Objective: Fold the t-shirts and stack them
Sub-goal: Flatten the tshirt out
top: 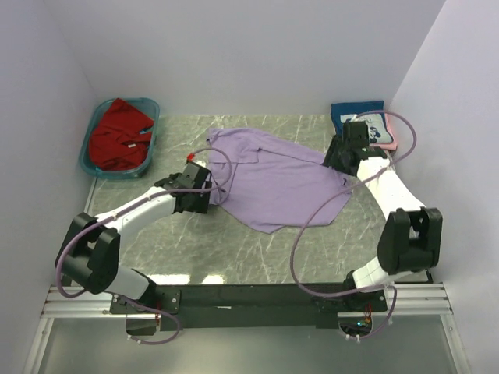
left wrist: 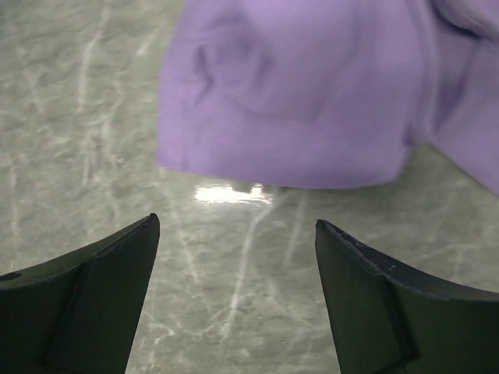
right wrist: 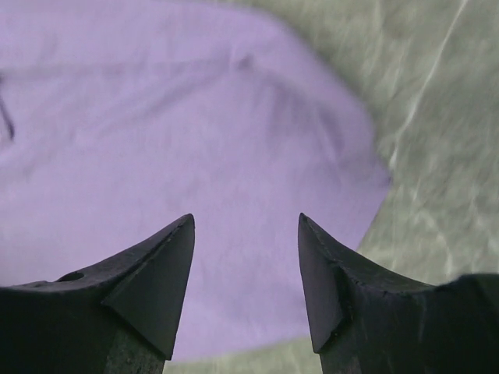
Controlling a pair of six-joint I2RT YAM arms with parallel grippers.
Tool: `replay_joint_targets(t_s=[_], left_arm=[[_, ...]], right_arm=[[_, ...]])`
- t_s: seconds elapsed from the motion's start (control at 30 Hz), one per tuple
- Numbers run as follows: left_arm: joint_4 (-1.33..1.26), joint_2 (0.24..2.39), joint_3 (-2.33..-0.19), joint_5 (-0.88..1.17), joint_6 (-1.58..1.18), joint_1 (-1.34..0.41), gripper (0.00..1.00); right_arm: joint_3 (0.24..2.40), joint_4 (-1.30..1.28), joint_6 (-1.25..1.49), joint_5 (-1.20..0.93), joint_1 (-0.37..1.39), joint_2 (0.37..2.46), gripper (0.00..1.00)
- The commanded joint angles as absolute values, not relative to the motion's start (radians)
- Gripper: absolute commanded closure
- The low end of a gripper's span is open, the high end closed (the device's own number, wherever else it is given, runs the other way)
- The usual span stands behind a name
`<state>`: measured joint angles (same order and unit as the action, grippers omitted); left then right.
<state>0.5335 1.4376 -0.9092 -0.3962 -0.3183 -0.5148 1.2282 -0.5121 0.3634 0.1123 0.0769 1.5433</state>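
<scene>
The lavender t-shirt (top: pixel 273 183) lies spread but rumpled on the worktop (top: pixel 234 249), with the left hand (left wrist: pixel 235 222) just off its left edge and the right hand (right wrist: pixel 245 220) over its right side. Both have fingers apart and empty. I judge the first fold is being set up: each hand must drop and pinch an edge of that shirt. The red t-shirt (top: pixel 117 140) lies in the tub (top: pixel 87 160) beyond its far-left corner.
</scene>
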Motion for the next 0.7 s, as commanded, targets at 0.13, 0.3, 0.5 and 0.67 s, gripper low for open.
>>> replay_joint_targets(t_s=[0.13,0.3,0.5,0.67], left_arm=[[0.505,1.557,-0.957,-0.474,-0.288,-0.618,0.16],[0.48,1.597,-0.963,-0.502,-0.278,-0.64,0.21],[0.459,1.673,-1.009,-0.603,-0.273,-0.64,0.31],[0.437,1.742,-1.043,-0.626,-0.258,-0.64,0.41]], right_arm=[[1.023,-0.456,0.377,0.014,0.228,1.315,0.37],[0.911,-0.407,0.399,-0.021,0.311,1.255,0.37],[0.839,-0.365,0.397,-0.041,0.333,1.25,0.37],[0.81,-0.357,0.385,-0.061,0.345,1.238,0.37]])
